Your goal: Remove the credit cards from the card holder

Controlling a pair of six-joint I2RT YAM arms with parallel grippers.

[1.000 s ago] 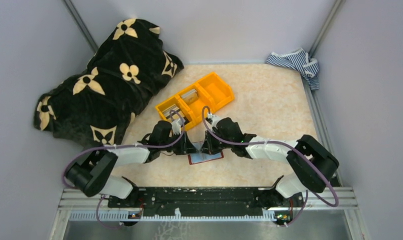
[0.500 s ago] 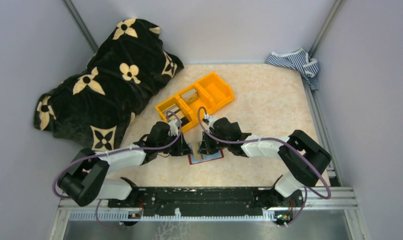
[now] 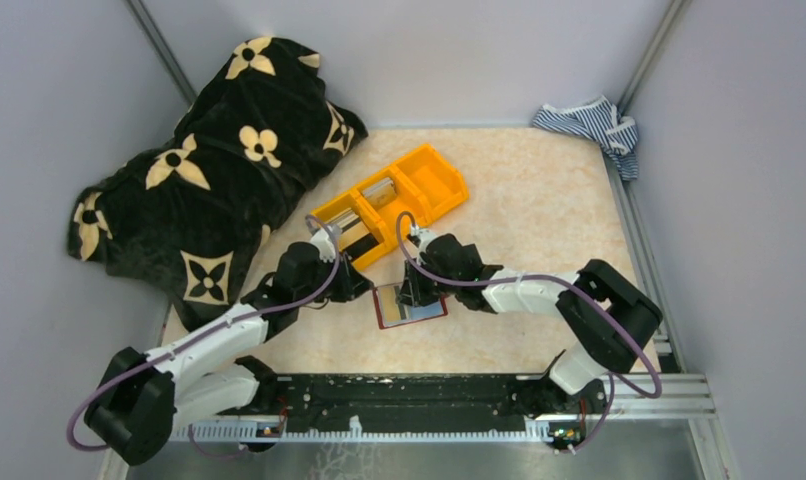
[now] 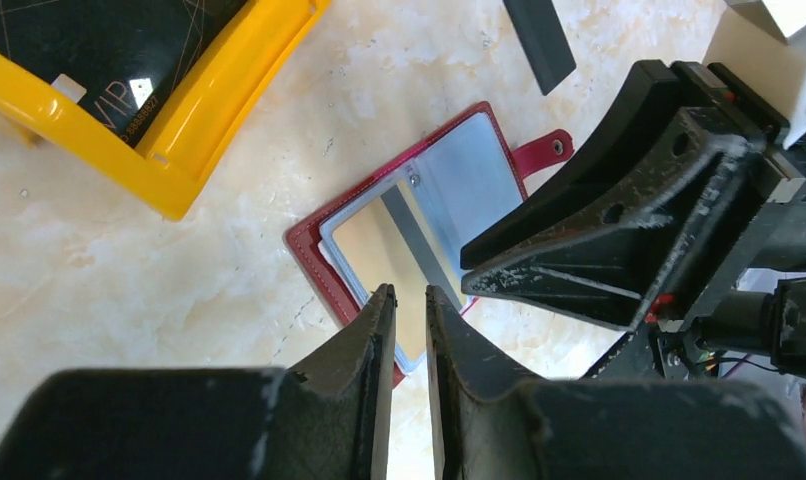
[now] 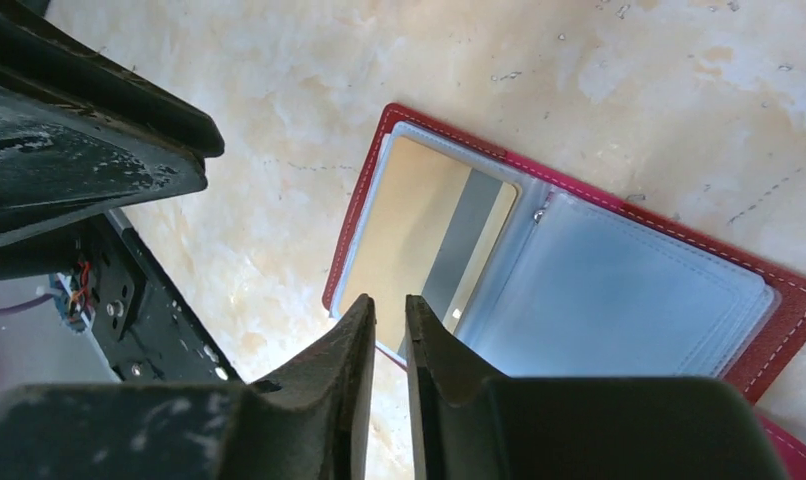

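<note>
Reaching in from the near edge: the left arm (image 3: 219, 335) and the right arm (image 3: 539, 290), meeting over the middle of the worktop (image 3: 539, 200). Lying spread open and flat there: the dark red card holder (image 3: 411, 308), light blue pockets facing up, small tab sticking out from one edge. Showing in its left pocket: a beige credit card (image 5: 409, 230) with a grey stripe. Hanging over that card's edge: the right jaws, parted only a crack, gripping nothing; touching it or not, impossible telling. Hovering at the holder's left edge: the left jaws, also a narrow slit apart, empty. Sitting farther back: an orange bin (image 3: 444, 185), a black card (image 4: 99, 40) lying in its left compartment. Bunching up at the far left: a black flowered blanket (image 3: 219, 150). Crumpling in the far right corner: a striped cloth (image 3: 591, 125).
</note>
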